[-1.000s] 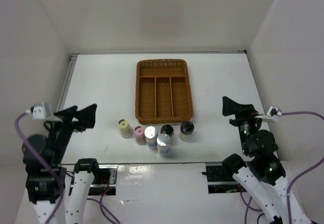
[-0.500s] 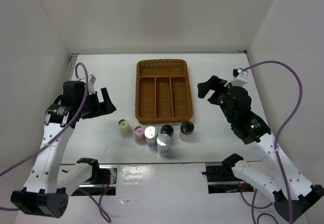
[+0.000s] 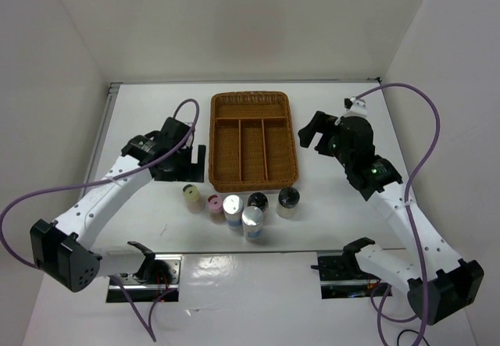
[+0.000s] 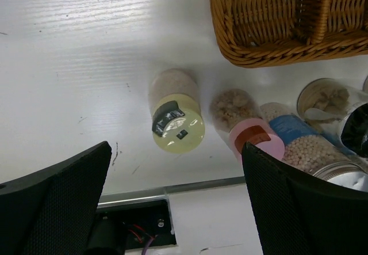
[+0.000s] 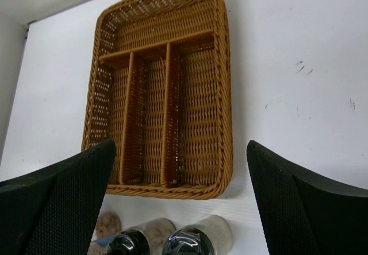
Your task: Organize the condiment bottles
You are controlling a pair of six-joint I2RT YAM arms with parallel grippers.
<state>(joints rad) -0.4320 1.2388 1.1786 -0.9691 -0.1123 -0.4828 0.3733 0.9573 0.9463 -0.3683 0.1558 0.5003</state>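
Six condiment bottles stand in a cluster just in front of the wicker tray (image 3: 251, 96): pale yellow cap (image 3: 191, 195), pink cap (image 3: 216, 204), white cap (image 3: 233, 205), silver cap (image 3: 252, 219) and two black caps (image 3: 258, 201) (image 3: 288, 197). My left gripper (image 3: 189, 157) hangs open above and just behind the yellow one. In the left wrist view the yellow-capped bottle (image 4: 178, 129) and the pink-capped bottle (image 4: 253, 137) lie between the wide-spread fingers of the left gripper (image 4: 175, 166). My right gripper (image 3: 311, 133) is open beside the tray's right edge, holding nothing. The right wrist view shows the right gripper (image 5: 181, 151), the tray (image 5: 225, 94) and both black-capped bottles (image 5: 129, 243) (image 5: 192, 240).
The tray has one cross compartment at the back and three long ones, all without anything in them. White walls close in the table on the left, the back and the right. A metal strip (image 3: 219, 251) runs along the near edge.
Both arms have come down and moved inward toward the middle. The left gripper has come over the yellow and pink bottles, the right one beside the tray. No bottle has moved.
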